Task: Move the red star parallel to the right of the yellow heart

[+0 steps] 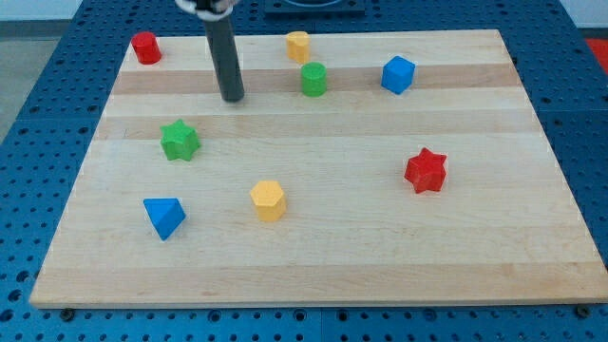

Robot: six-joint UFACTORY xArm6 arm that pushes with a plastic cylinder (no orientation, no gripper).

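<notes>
The red star (425, 170) lies on the wooden board (323, 275) at the view's right, a little below the middle. A yellow block (298, 45) that may be the heart sits near the top edge, centre. A second yellow block (268, 200), many-sided, lies lower, left of centre. My tip (232, 98) rests on the board in the upper left part, well left of and above the red star and touching no block. The green cylinder (313, 79) is the closest block to its right.
A red cylinder (144, 47) stands at the top left corner. A blue cube (398, 74) sits at the upper right. A green star (179, 141) lies below and left of the tip. A blue triangular block (163, 217) lies at the lower left.
</notes>
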